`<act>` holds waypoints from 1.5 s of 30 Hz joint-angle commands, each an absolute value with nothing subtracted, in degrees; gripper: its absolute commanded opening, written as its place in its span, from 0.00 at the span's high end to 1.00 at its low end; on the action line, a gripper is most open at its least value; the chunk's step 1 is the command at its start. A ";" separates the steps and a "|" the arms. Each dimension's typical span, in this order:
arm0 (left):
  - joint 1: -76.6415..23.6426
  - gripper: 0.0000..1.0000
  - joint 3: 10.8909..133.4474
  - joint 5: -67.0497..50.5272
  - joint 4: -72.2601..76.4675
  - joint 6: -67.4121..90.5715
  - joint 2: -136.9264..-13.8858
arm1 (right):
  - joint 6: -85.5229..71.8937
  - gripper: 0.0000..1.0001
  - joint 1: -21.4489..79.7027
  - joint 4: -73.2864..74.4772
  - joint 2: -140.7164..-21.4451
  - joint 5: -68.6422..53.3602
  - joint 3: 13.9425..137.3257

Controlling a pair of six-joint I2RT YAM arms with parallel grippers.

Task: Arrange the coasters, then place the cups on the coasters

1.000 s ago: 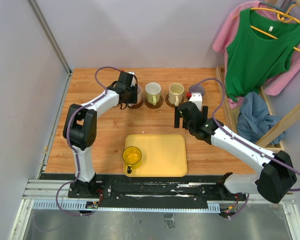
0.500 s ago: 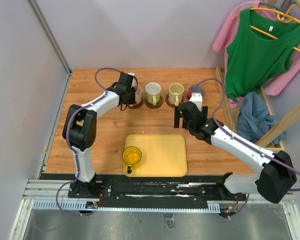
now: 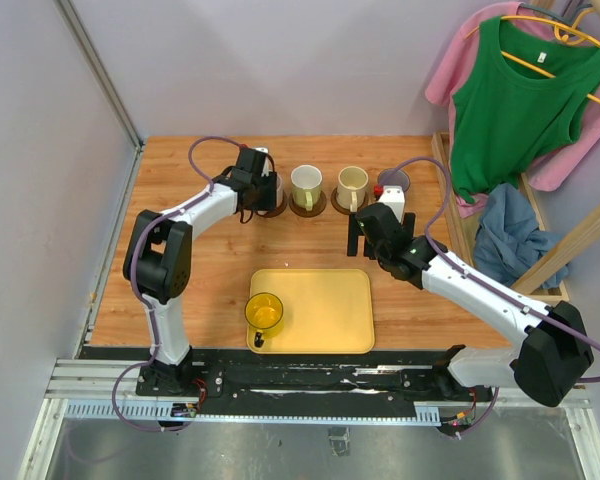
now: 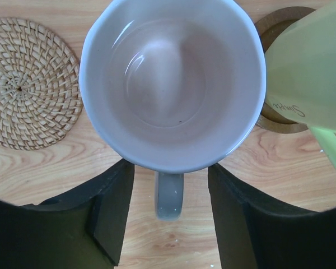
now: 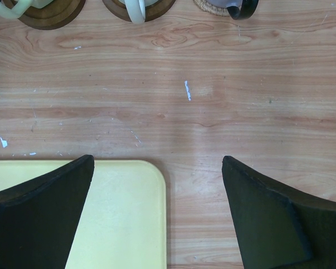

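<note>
A pale pink cup (image 4: 173,84) stands upright at the left end of the back row, with a dark brown coaster (image 3: 273,208) showing under it from above. My left gripper (image 4: 169,174) is open, and its fingers (image 4: 109,213) flank the cup's handle (image 4: 169,197) with a gap on each side. A woven tan coaster (image 4: 28,84) lies bare to the cup's left. The green-white cup (image 3: 306,183), cream cup (image 3: 353,181) and grey-purple cup (image 3: 393,182) sit on coasters. A yellow cup (image 3: 264,312) stands on the tray (image 3: 330,310). My right gripper (image 5: 157,159) hangs open and holds nothing.
The tray's far right corner (image 5: 123,213) lies under my right gripper. Clothes hang on a wooden rack (image 3: 525,110) past the table's right edge. A grey wall (image 3: 40,200) borders the left side.
My left gripper has edged slightly further over the pink cup, and its jaws now stand apart from the handle. The right arm has not moved.
</note>
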State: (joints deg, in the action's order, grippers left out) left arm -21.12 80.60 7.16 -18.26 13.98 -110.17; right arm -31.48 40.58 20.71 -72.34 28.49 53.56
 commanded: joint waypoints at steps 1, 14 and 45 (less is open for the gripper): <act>-21.43 0.38 79.84 7.02 -18.06 13.90 -107.79 | -32.34 0.02 39.81 20.18 -71.87 28.48 53.22; -21.49 0.16 74.13 8.06 -18.50 14.78 -96.11 | -32.47 0.02 39.80 20.45 -70.60 28.56 52.83; -43.29 0.00 40.58 7.03 -35.43 34.13 -46.92 | -32.47 0.02 28.56 18.87 -68.55 19.81 49.99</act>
State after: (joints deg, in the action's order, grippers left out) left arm -41.74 42.26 8.82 -29.95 30.22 -47.62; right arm -31.99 29.21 19.27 -69.43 20.36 50.94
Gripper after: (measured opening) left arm 0.994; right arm 0.984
